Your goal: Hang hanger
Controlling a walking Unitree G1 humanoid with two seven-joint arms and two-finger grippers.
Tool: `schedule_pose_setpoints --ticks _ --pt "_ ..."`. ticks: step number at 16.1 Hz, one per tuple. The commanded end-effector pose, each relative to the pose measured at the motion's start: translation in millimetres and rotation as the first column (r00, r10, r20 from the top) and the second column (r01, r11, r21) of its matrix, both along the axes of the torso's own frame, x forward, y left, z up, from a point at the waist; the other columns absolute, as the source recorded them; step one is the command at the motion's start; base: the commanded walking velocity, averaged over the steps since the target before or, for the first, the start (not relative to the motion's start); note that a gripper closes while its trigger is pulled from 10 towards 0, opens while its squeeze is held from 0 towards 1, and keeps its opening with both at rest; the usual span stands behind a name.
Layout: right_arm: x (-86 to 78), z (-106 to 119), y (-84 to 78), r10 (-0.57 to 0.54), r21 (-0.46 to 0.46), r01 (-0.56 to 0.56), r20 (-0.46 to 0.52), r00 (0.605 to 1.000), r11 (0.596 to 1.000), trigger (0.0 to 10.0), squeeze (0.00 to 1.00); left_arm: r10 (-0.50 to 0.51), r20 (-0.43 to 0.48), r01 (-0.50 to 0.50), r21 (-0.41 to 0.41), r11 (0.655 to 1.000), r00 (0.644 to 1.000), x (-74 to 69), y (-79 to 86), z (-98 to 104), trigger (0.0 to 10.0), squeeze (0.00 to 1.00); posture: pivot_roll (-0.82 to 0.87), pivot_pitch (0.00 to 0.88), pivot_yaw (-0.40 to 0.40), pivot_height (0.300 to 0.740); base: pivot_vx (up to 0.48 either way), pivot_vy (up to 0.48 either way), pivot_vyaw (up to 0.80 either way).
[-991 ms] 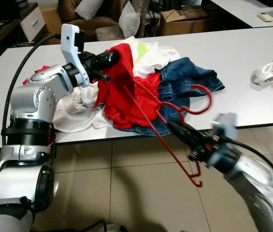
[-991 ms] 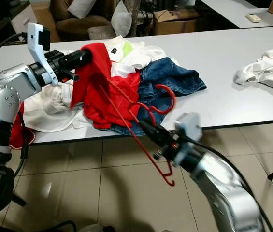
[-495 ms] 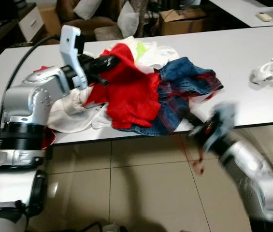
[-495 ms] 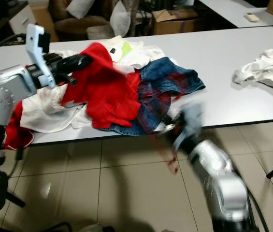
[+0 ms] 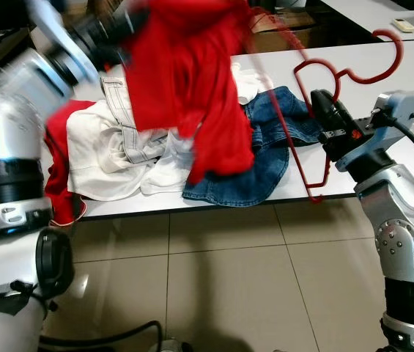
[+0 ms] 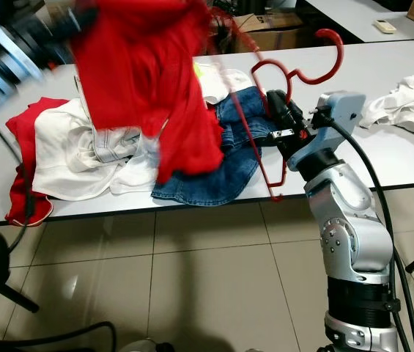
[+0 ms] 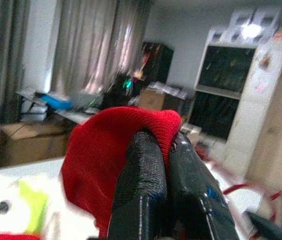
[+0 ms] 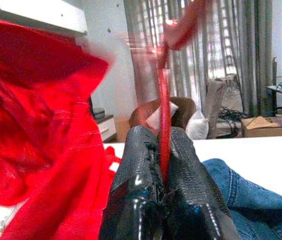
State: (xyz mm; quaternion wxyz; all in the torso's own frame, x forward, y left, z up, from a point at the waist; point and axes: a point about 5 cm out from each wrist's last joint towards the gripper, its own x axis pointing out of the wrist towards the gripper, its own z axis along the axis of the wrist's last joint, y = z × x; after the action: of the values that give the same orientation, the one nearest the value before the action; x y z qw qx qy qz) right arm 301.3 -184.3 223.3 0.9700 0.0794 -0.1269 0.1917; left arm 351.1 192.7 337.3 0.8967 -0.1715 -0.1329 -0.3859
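Note:
My left gripper (image 7: 164, 150) is shut on a fold of a red garment (image 5: 185, 81) and holds it high above the table, so the cloth hangs down over the clothes pile. The left arm is blurred at the upper left. A thin red wire hanger (image 5: 346, 70) stands to the right of the garment, with its hook (image 6: 331, 44) up and its long bar slanting down toward the table's front edge. My right gripper (image 6: 276, 106) is shut on the hanger just below its neck, and its fingers (image 8: 141, 170) pinch the wire. One end of the hanger reaches in behind the garment.
On the white table (image 5: 382, 158) lie blue jeans (image 5: 265, 154), white garments (image 5: 119, 154) and a red cloth (image 5: 56, 176) at the left. Another white cloth (image 6: 404, 110) lies at the far right. A cardboard box (image 6: 254, 26) stands behind; tiled floor is in front.
The left arm has lifted the red garment off the pile and high up. The right arm has swung up from below the table edge and has turned the hanger hook-up beside the garment.

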Motion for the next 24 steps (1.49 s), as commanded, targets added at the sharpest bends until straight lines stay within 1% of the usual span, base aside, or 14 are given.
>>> schedule_pose_setpoints --ticks 1,2,4,6,7,8,11,12,13,14,16,20,22,24 --pt "-1.7 -17.5 4.5 0.021 -0.078 -0.026 -0.074 0.997 0.997 10.0 0.0 -0.012 -0.025 0.011 -0.01 1.0 1.0 -1.7 -0.2 -4.0 0.0 0.0 -0.17 0.0 0.086 0.74 0.0 0.0 0.0" --pt "-3.9 -36.9 3.7 -0.016 -0.157 -0.006 -0.141 0.99 0.988 10.0 0.0 0.004 -0.021 -0.004 -0.032 0.999 1.0 -0.9 -0.7 -5.8 0.0 0.0 -0.17 0.0 0.086 0.74 0.0 0.0 0.0" --pt "-0.8 -32.6 -2.9 -0.035 -0.134 0.018 -0.129 0.991 0.991 10.0 0.0 0.026 0.014 -0.024 -0.093 0.995 1.0 0.5 4.9 7.4 0.0 0.0 -0.17 0.0 0.092 0.74 0.0 0.0 0.0" --pt "7.7 -17.5 -9.4 -0.037 -0.139 0.025 -0.089 0.995 0.99 10.0 0.0 0.099 -0.05 -0.096 0.062 0.993 0.994 12.2 2.7 -1.0 0.0 0.0 -0.16 0.0 0.096 0.74 0.0 0.0 0.0" --pt "7.8 -7.3 -5.1 0.036 -0.137 -0.044 -0.058 0.998 0.99 10.0 0.0 0.123 -0.113 -0.104 0.162 0.981 0.986 18.4 -5.8 -15.2 0.0 0.0 -0.16 0.0 0.095 0.74 0.0 0.0 0.0" --pt "-4.0 -2.4 6.0 0.165 -0.134 -0.169 -0.037 0.986 0.976 10.0 0.0 0.151 -0.149 -0.111 0.247 0.963 0.977 22.7 -19.1 -32.3 0.0 0.0 -0.16 0.0 0.091 0.74 0.0 0.0 0.0" --pt "-26.7 -12.0 10.1 0.245 -0.126 -0.252 -0.066 0.967 0.96 10.0 0.0 0.237 -0.191 -0.171 0.308 0.936 0.953 35.2 -31.0 -55.1 0.0 0.0 -0.16 0.0 0.096 0.74 0.0 0.0 0.0" --pt "-43.8 -20.7 12.0 0.303 -0.13 -0.316 -0.11 0.947 0.94 10.0 0.0 0.274 -0.197 -0.193 0.351 0.916 0.941 42.4 -37.6 -65.9 0.0 0.0 -0.17 0.0 0.105 0.74 0.0 0.0 0.0" --pt "-58.4 -28.9 14.8 0.363 -0.141 -0.385 -0.161 0.918 0.912 10.0 0.0 0.291 -0.19 -0.204 0.375 0.904 0.938 45.9 -42.4 -70.3 0.0 0.0 -0.18 0.0 0.114 0.74 0.0 0.0 0.0" --pt "-79.2 -39.8 19.3 0.449 -0.146 -0.491 -0.244 0.859 0.859 10.0 0.0 0.319 -0.18 -0.236 0.372 0.898 0.931 50.4 -45.0 -69.4 0.0 0.0 -0.19 0.0 0.123 0.74 0.0 0.0 0.0" --pt "-95.2 -48.5 23.4 0.499 -0.124 -0.555 -0.308 0.81 0.823 10.0 0.0 0.363 -0.153 -0.291 0.357 0.888 0.919 54.9 -43.4 -62.7 0.0 0.0 -0.19 0.0 0.129 0.74 0.0 0.0 0.0" --pt "-90.7 -57.1 38.9 0.514 -0.104 -0.578 -0.349 0.784 0.81 10.0 0.0 0.272 -0.08 -0.235 0.316 0.919 0.959 51.5 -51.3 -38.7 0.0 0.0 -0.18 0.0 0.132 0.74 0.0 0.0 0.0" --pt "-79.3 -70.3 47.2 0.488 -0.11 -0.572 -0.41 0.771 0.813 10.0 0.0 0.201 -0.075 -0.173 0.279 0.945 0.977 46.7 -57.4 -28.0 0.0 0.0 -0.18 0.0 0.13 0.74 0.0 0.0 0.0" --pt "-65.9 -79.4 51.7 0.431 -0.143 -0.536 -0.443 0.786 0.832 10.0 0.0 0.138 -0.08 -0.112 0.264 0.958 0.987 42.3 -62.4 -22.4 0.0 0.0 -0.18 0.0 0.128 0.74 0.0 0.0 0.0"
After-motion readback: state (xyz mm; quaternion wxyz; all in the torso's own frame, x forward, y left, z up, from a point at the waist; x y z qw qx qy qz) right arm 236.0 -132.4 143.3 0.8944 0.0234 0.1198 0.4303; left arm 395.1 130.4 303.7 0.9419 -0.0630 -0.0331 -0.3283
